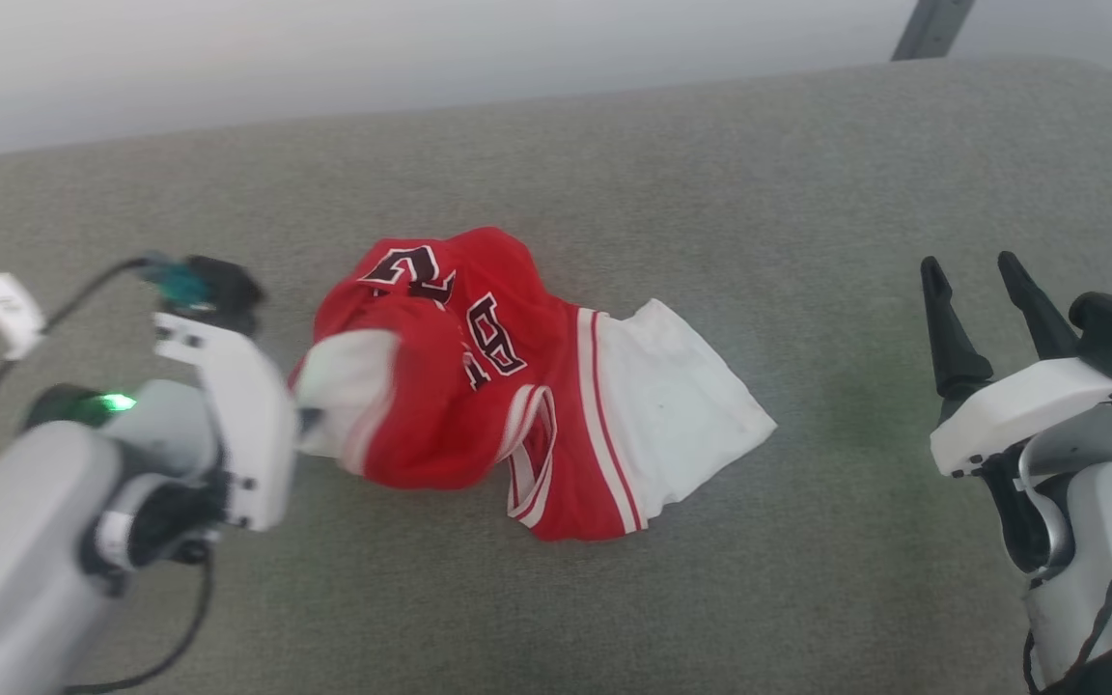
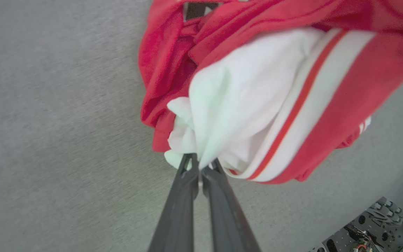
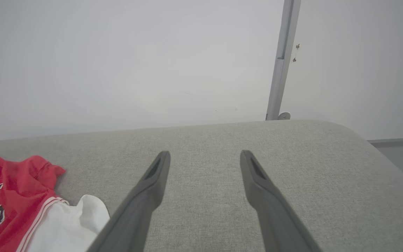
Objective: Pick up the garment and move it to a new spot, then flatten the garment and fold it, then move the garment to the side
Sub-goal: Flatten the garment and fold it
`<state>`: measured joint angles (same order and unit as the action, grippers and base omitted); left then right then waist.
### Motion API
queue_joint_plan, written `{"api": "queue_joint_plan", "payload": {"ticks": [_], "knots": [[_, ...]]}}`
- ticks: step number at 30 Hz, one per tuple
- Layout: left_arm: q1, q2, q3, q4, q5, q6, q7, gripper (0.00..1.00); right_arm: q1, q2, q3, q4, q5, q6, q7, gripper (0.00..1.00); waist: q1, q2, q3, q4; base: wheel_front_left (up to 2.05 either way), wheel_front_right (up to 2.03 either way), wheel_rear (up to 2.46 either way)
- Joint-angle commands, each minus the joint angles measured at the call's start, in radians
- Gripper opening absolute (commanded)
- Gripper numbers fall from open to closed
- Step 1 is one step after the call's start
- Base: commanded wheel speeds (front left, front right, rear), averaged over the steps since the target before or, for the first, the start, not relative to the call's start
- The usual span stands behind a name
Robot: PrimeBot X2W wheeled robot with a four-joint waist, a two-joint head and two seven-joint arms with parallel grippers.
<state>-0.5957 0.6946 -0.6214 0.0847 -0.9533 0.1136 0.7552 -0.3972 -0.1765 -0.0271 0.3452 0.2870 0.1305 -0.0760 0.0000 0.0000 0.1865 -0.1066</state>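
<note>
Desk point(image 1: 807, 174): grey cloth cover, rounded far corner. It carries the jersey and has plenty of bare room on the robot's right.

Jersey point(image 1: 517, 386): red and white, crumpled in a heap around mid-desk. A white panel is spread flat toward the right and the lettering is creased on top. The left edge is bunched and pulled up off the desk.

Left gripper point(image 2: 199, 164): jaws closed, pinching the bunched white cloth at the jersey's left edge. The wrist view shows fabric wedged right at the tips.

Right gripper point(image 1: 971, 265): jaws wide open and holding nothing. It sits well apart from the jersey, over bare desk.

Step in hand, as I read it: flatten, with the grasp just made.
- The pinch looks shallow, only at the tips, so it could slip.
- Draw the left end out to the left while the rest stays in place.
- Lower it there so the bunched cloth unrolls flat.
- The right gripper looks free to take the far white corner for more flattening later.

Count: 1 desk, 1 jersey, 2 grippers.
</note>
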Motion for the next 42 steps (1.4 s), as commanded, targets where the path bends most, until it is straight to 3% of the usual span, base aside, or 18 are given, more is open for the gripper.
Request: {"api": "queue_joint_plan", "payload": {"ticks": [1,14,20,26,27,28,31,32,33,42], "knots": [[0.018,0.02,0.018,-0.01,-0.013,0.015,-0.007,0.0,0.006,-0.002,0.0,-0.006,-0.004,0.0,0.003,1.0,0.0,0.0,-0.004,0.01,0.0,0.0,0.0],[0.169,0.195,0.163,0.014,-0.024,0.168,-0.085,0.0,0.024,-0.01,-0.02,-0.042,-0.012,0.0,0.033,1.0,0.0,0.0,-0.007,0.054,0.0,0.0,0.0],[0.224,0.217,0.165,0.104,-0.023,0.201,-0.087,0.0,0.023,-0.01,-0.018,-0.059,-0.013,0.0,0.044,1.0,0.0,0.0,0.006,0.054,0.0,0.0,0.0],[0.214,0.184,0.15,0.2,-0.011,0.184,-0.116,0.02,0.016,-0.012,-0.01,-0.065,-0.009,0.0,0.05,1.0,0.0,0.0,0.018,0.048,0.0,0.0,0.0],[0.209,0.174,0.148,0.22,-0.014,0.178,-0.122,0.07,0.014,-0.013,-0.008,-0.065,-0.008,0.0,0.05,1.0,0.0,0.0,0.02,0.047,0.0,0.0,0.0],[0.201,0.162,0.148,0.237,-0.017,0.17,-0.132,0.23,0.013,-0.013,-0.006,-0.065,-0.008,0.0,0.049,1.0,0.0,0.0,0.022,0.045,0.0,0.0,0.0],[0.189,0.135,0.153,0.292,-0.026,0.147,-0.163,0.45,0.011,-0.011,-0.001,-0.066,-0.008,0.0,0.05,1.0,0.0,0.0,0.024,0.04,0.0,0.0,0.0],[0.183,0.129,0.153,0.301,-0.025,0.138,-0.175,0.8,0.011,-0.01,0.001,-0.066,-0.008,0.0,0.051,1.0,0.0,0.0,0.025,0.038,0.0,0.0,0.0],[0.173,0.121,0.164,0.32,-0.037,0.123,-0.192,1.0,0.015,-0.011,0.003,-0.067,-0.007,0.0,0.051,1.0,0.0,0.0,0.024,0.037,0.0,0.0,0.0],[0.147,0.174,0.184,0.273,-0.037,0.111,-0.177,1.0,0.043,-0.023,-0.007,-0.077,-0.007,0.0,0.055,1.0,0.0,0.0,0.006,0.048,0.0,0.0,0.0]]}}
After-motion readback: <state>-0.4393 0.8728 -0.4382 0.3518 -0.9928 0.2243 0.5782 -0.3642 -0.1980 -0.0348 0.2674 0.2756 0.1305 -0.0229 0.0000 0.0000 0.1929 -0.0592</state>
